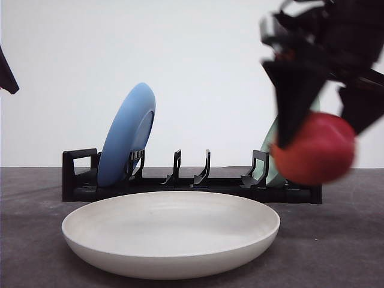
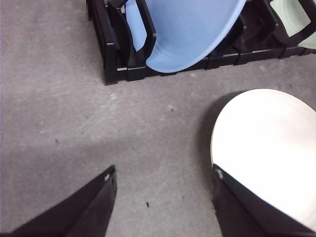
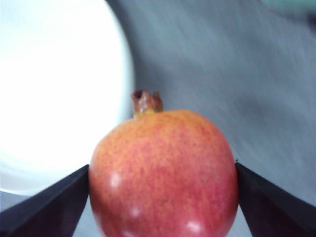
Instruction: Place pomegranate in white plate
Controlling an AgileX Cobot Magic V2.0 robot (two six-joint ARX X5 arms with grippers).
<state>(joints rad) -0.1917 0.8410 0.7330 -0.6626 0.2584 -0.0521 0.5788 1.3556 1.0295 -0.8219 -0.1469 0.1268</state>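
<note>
In the front view, the white plate (image 1: 171, 233) sits at the lower centre of the frame on the grey table (image 1: 36, 240). Behind it a black dish rack (image 1: 81, 174) runs across the middle, with a blue plate (image 1: 126, 133) standing tilted in its left slots and a pale green plate (image 1: 271, 157) partly hidden at its right end. At the upper right, the right gripper (image 1: 312, 129) appears blurred and dark, holding the pomegranate (image 1: 313, 150) in the air, above table level and just right of the white plate's rim.

In the left wrist view, the left gripper (image 2: 163, 197) shows two dark fingers (image 2: 89, 210) at the bottom of the frame, spread apart with nothing between them. The white plate (image 2: 266, 143) lies at the right, the blue plate (image 2: 187, 29) and rack (image 2: 113, 54) at the top.

In the right wrist view, the pomegranate (image 3: 163, 173) fills the lower centre, its brown crown at the top, clamped on both sides by the right gripper's fingers (image 3: 49, 207). The white plate (image 3: 54, 89) lies at the left of the frame, the grey table at the right.
</note>
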